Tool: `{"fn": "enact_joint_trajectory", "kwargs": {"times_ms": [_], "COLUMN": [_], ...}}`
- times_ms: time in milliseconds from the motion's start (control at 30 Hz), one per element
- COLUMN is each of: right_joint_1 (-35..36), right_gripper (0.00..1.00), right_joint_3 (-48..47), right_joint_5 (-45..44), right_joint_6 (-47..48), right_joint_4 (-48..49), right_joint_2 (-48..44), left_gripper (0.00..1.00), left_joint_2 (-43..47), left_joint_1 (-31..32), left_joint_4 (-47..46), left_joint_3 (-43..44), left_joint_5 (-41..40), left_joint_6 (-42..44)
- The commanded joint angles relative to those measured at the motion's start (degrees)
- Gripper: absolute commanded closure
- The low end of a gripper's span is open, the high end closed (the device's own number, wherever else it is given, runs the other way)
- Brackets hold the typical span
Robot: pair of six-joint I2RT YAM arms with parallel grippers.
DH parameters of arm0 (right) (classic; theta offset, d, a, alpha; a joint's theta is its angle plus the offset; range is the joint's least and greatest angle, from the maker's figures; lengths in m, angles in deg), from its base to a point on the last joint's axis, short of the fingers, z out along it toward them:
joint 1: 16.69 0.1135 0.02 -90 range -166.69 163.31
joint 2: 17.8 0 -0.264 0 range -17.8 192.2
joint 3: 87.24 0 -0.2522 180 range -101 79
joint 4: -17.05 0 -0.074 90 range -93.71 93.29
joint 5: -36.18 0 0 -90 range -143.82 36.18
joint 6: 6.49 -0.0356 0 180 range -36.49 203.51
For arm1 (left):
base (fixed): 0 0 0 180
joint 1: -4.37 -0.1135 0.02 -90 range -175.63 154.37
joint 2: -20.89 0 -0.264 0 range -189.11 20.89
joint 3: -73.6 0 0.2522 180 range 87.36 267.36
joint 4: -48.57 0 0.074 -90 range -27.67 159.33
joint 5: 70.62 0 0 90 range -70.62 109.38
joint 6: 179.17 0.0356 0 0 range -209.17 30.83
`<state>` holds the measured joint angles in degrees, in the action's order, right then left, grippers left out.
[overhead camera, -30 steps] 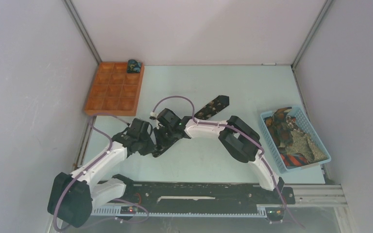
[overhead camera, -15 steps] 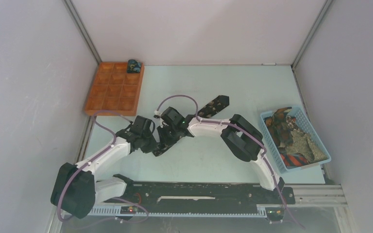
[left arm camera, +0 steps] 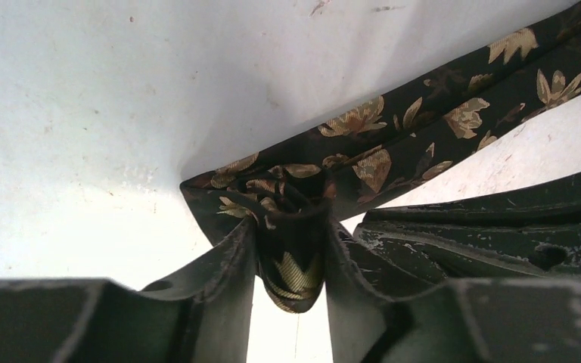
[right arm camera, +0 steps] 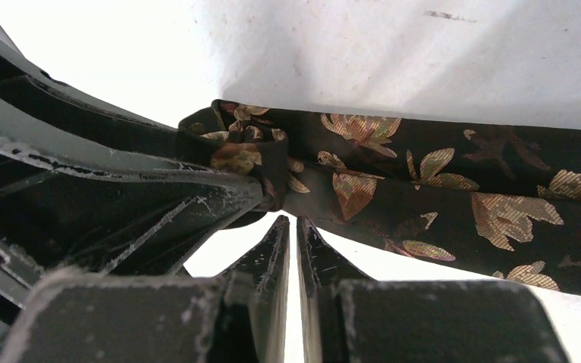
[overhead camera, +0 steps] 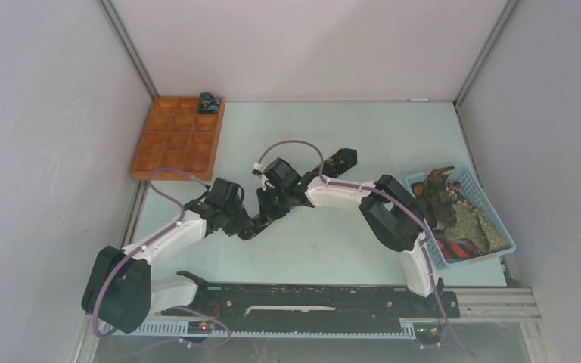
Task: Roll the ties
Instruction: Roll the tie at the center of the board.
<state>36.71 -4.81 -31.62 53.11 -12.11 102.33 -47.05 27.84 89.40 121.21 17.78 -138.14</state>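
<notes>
A black tie with tan leaves [overhead camera: 340,160] lies diagonally on the table, mostly hidden under my right arm. Its near end is wound into a small roll [left arm camera: 291,189]. My left gripper [left arm camera: 291,227] has that roll between its fingers, and the fabric touches both. The right gripper [right arm camera: 293,221] is shut with only a slit between its fingers; its tips sit at the tie's edge beside the roll [right arm camera: 242,151] and hold nothing. Seen from above, the left gripper [overhead camera: 247,227] and right gripper [overhead camera: 262,218] meet over the table's middle.
An orange compartment tray [overhead camera: 178,140] stands at the back left, with one rolled tie [overhead camera: 210,102] in its far right corner cell. A blue mesh basket [overhead camera: 421,223] at the right edge holds several loose ties [overhead camera: 454,208], close to my right arm's elbow.
Both grippers have shifted a little to the right along the tie. The right arm's wrist has moved back and right, and its elbow has swung toward the basket.
</notes>
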Motion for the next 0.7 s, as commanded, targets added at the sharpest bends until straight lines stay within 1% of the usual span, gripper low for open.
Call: {"fn": "enact_joint_trajectory", "kwargs": {"times_ms": [0,33,133,300,433,467,533,667], "right_joint_1": [-0.2,-0.2,-0.3,-0.5,-0.9,-0.9,-0.9,-1.0], "right_gripper": [0.89,0.89,0.89,0.89,0.89,0.89,0.89,0.89], "right_joint_3": [0.3,0.3,0.3,0.3,0.4,0.4,0.4,0.2], "right_joint_5": [-0.2,-0.2,-0.3,-0.6,-0.8,-0.9,-0.9,-0.3], "right_joint_6": [0.3,0.3,0.4,0.4,0.3,0.3,0.2,-0.3], "right_joint_4": [1.4,1.4,1.5,1.5,1.4,1.4,1.8,3.0], "right_joint_2": [-2.6,-2.5,-2.7,-3.3,-3.8,-3.8,-3.7,-2.5], "left_gripper": [0.54,0.49,0.46,0.43,0.45,0.48,0.56,0.77], "left_joint_2": [-0.5,-0.2,0.5,1.3,1.8,1.9,2.1,1.8], "left_joint_1": [1.0,1.1,1.3,1.9,2.3,2.4,2.5,2.6], "left_joint_4": [-1.2,-1.0,-0.4,0.0,0.2,0.4,0.6,2.1], "left_joint_3": [0.7,0.8,1.2,1.7,1.9,2.0,2.1,2.7], "left_joint_5": [-1.6,-1.6,-1.8,-2.0,-2.2,-2.2,-2.5,-3.7], "left_joint_6": [0.8,0.8,0.8,0.3,-0.1,-0.1,0.1,1.0]}}
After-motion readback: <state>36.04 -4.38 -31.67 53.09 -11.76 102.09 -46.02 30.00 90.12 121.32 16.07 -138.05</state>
